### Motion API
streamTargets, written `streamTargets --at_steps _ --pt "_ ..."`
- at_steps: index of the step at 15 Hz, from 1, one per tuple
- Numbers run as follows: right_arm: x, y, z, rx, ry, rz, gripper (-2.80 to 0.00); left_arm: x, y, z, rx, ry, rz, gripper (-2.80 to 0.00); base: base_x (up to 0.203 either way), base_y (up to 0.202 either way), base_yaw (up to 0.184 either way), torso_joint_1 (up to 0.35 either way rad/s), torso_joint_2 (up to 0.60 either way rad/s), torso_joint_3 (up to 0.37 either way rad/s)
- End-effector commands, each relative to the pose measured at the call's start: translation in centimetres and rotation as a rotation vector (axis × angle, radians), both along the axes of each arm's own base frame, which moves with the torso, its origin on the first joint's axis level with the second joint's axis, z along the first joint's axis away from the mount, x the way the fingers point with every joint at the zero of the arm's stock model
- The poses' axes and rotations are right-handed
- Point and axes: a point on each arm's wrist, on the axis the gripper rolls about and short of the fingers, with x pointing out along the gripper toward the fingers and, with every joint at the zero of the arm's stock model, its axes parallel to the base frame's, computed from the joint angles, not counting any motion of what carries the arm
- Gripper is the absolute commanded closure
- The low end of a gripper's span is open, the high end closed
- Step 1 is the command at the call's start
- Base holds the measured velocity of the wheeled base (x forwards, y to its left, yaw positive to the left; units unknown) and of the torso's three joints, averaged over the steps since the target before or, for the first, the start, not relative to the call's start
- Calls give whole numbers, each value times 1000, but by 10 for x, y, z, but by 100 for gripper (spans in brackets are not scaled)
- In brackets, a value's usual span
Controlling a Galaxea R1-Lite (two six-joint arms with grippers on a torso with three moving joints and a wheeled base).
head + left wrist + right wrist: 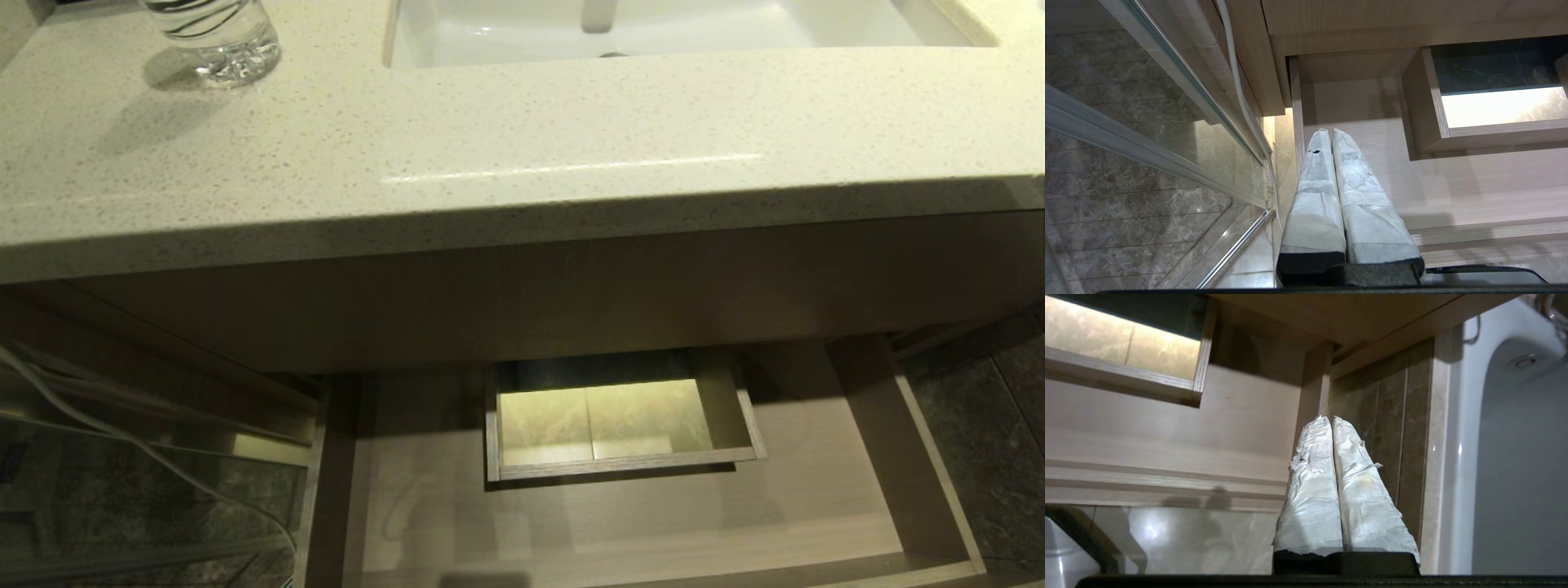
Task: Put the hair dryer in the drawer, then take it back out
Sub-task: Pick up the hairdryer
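Light-wood shallow drawer (pixel 620 523) stands pulled out beneath the speckled bench (pixel 522 163); the right claw (pixel 1331 420), pressed together and empty, points toward its two-o'clock corner; the left claw (pixel 1329 132) likewise closed.

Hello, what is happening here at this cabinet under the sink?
Nothing is being handled at this moment. The drawer under the speckled countertop is pulled open, and no hair dryer shows in it or anywhere else in view; only its boxed cutout is inside. The left gripper is shut and empty near the drawer's left side. The right gripper is also shut and empty, near the drawer's right side, beside a white bathtub. A clear plastic bottle stands on the countertop.
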Motion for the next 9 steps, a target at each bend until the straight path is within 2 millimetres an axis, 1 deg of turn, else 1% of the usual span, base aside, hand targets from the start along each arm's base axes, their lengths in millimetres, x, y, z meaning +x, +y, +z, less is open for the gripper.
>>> streamTargets --at_steps 1,5,9 --pt "5 -1 -9 17 31 -4 0 0 0 0 0 0 1 0 0 0 0 0 0 0" --pt "7 -1 -3 -8 -52 -2 0 0 0 0 0 0 1 0 0 0 0 0 0 0" --pt "15 -2 -13 -16 -61 -6 0 0 0 0 0 0 0 0 0 0 0 0 0 0"
